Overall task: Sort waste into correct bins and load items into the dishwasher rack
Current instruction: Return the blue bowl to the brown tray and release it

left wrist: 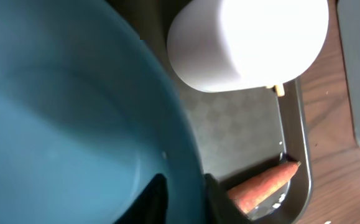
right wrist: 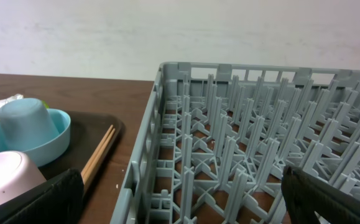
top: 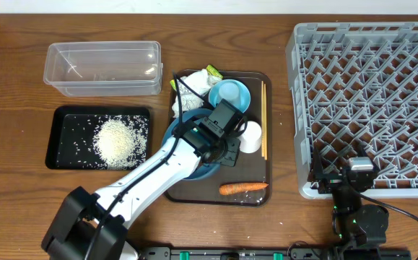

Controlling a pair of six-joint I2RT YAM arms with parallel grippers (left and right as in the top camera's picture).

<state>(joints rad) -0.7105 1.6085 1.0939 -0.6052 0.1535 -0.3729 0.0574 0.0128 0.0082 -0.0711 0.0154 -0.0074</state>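
My left gripper (top: 221, 154) (left wrist: 186, 202) is shut on the right rim of the dark-blue bowl (top: 203, 171) (left wrist: 61, 112), which is on the brown serving tray (top: 266, 173). The white cup (top: 250, 136) (left wrist: 248, 40) lies just right of the bowl. The carrot (top: 242, 188) (left wrist: 263, 183) lies at the tray's front. The light-blue cup (right wrist: 23, 118) stands upside down on the light-blue saucer (top: 232, 95) (right wrist: 55, 140). Chopsticks (top: 263, 119) (right wrist: 97, 155) lie along the tray's right side. My right gripper (top: 331, 177) (right wrist: 183, 199) is open and empty at the front-left corner of the grey dishwasher rack (top: 367, 94) (right wrist: 248, 143).
The black tray (top: 64, 115) holds a heap of rice (top: 118, 141). The clear tub (top: 102, 68) stands behind it. Paper wads (top: 190, 87) and the green-yellow wrapper (top: 214, 72) sit at the brown tray's back left.
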